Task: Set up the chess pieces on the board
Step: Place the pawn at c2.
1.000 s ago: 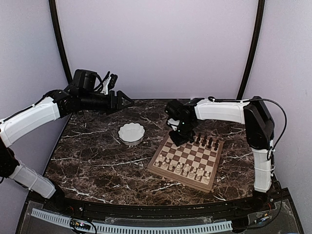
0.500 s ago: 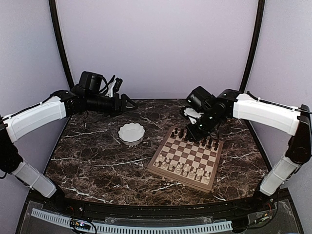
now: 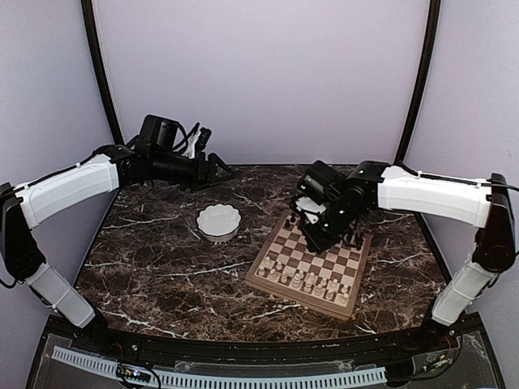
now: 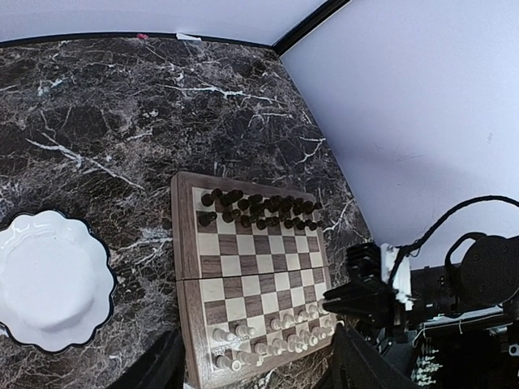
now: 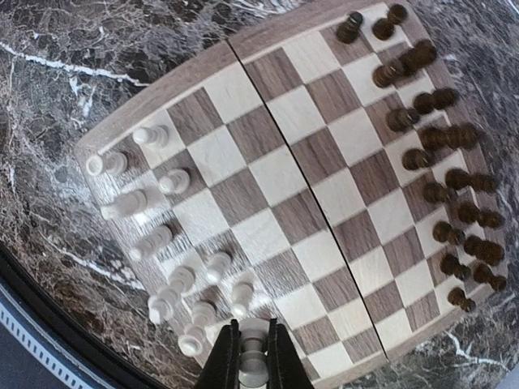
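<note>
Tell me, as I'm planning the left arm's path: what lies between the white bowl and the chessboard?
Only bare marble tabletop separates the white bowl from the board; both the top view and the left wrist view show it.

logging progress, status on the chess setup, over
Right tool shut on pale chess piece, over the chessboard. Left tool open, raised beyond the white bowl. Nothing blocking the board.

Upright chess pieces (image 5: 174,180) on wooden board (image 5: 276,174)
</note>
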{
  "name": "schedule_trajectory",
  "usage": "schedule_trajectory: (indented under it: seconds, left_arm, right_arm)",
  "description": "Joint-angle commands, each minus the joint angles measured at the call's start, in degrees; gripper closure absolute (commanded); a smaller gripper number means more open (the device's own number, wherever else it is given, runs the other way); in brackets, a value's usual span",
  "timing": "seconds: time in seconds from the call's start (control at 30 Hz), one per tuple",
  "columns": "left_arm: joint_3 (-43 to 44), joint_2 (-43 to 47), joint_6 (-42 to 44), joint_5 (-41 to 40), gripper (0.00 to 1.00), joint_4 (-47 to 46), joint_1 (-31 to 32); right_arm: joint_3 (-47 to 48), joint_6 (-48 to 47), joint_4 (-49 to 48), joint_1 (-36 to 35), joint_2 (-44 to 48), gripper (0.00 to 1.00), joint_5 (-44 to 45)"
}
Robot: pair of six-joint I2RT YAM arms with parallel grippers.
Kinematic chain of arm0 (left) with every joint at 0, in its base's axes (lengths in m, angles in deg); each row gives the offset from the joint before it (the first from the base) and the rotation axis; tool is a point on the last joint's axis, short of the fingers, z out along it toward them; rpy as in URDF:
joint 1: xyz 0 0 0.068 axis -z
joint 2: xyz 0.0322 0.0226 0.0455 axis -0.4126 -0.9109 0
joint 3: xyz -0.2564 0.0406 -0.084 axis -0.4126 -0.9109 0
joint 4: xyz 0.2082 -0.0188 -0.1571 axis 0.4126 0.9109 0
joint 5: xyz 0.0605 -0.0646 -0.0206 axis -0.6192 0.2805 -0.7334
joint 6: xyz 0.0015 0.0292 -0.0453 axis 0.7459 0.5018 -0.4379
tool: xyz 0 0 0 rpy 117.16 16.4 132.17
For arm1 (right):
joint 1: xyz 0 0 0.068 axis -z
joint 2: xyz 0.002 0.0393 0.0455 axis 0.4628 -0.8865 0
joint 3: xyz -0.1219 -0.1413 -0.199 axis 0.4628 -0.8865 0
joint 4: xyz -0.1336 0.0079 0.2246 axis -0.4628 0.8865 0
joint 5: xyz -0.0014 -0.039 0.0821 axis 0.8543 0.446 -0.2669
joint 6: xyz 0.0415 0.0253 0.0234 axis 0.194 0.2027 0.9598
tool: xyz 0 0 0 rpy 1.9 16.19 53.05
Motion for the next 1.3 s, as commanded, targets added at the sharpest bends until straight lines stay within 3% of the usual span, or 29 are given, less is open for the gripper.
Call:
schedule_trajectory:
  seconds: [0.0,0.37,1.27]
  left_arm:
    - [2.5,0.1,0.0,1.0,0.36,1.2,0.3]
    - [1.5,2.1,0.6,-0.1,0.36,1.9,0.2]
    - [2.5,-0.7,-0.3,1.2,0.36,1.6,0.3]
  right_arm:
    - [5.8,-2.8,-1.4,-1.8,-7.6,0.98,1.2]
    - [11.6,-8.3,0.0,-2.3,-17.5,0.98,-1.3]
    - [10.8,-10.4,-1.5,-2.3,-21.2,0.96,-7.3]
